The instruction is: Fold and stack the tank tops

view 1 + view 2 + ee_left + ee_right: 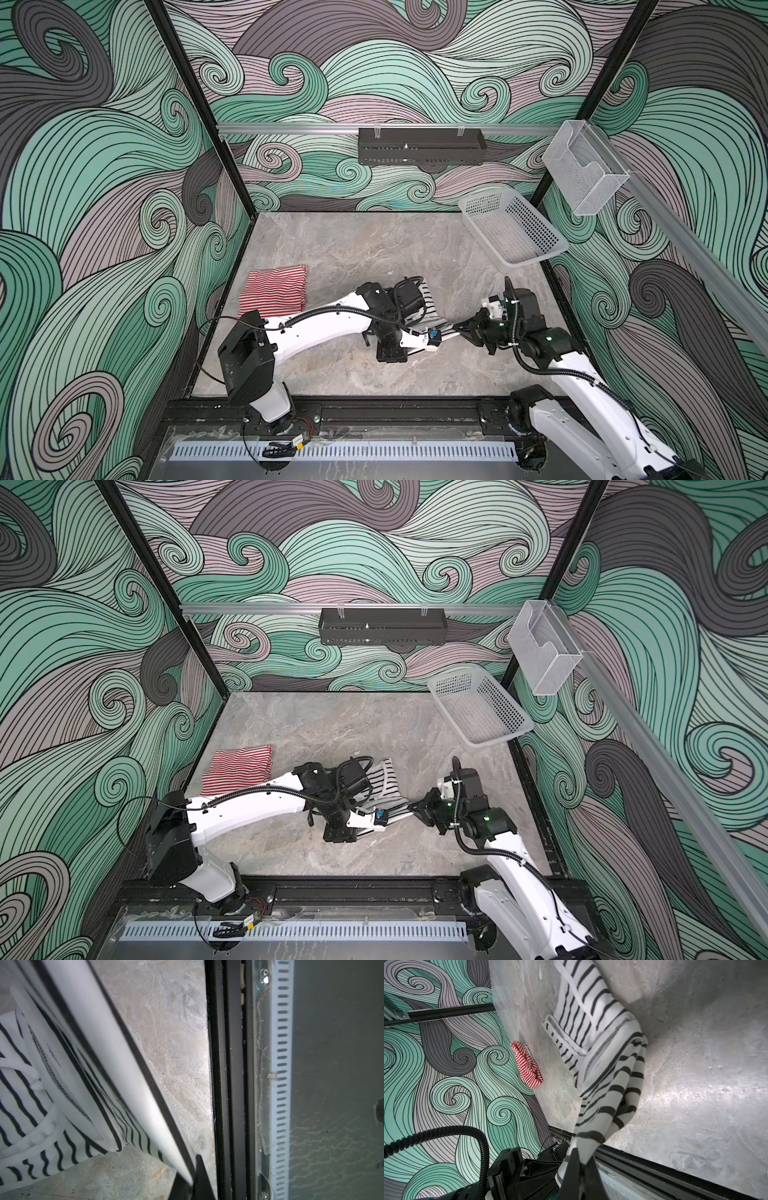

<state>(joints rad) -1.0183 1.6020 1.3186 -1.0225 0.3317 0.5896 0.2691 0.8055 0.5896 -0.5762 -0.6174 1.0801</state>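
Note:
The red-and-white striped tank top (pixel 274 293) (pixel 239 771) (pixel 527 1066) lies folded at the left of the table in both top views. The white tank top with black stripes (pixel 428 297) (pixel 384 777) (pixel 31 1084) (pixel 602 1043) is partly lifted off the table near the middle, under the left arm. My left gripper (pixel 442 334) (pixel 392 814) (pixel 192 1178) is shut on a stretched edge of it. My right gripper (pixel 459 328) (pixel 411 808) (pixel 581 1165) is shut on a bunched part of the same garment, a span to the right of the left gripper.
A white perforated basket (pixel 478 203) (pixel 446 683) leans at the back right corner of the marble table (pixel 353 249). A black tray (pixel 419 145) and a clear holder (pixel 586 170) hang on the wall rails. A black rail (pixel 374 409) (pixel 228 1084) borders the table's front edge.

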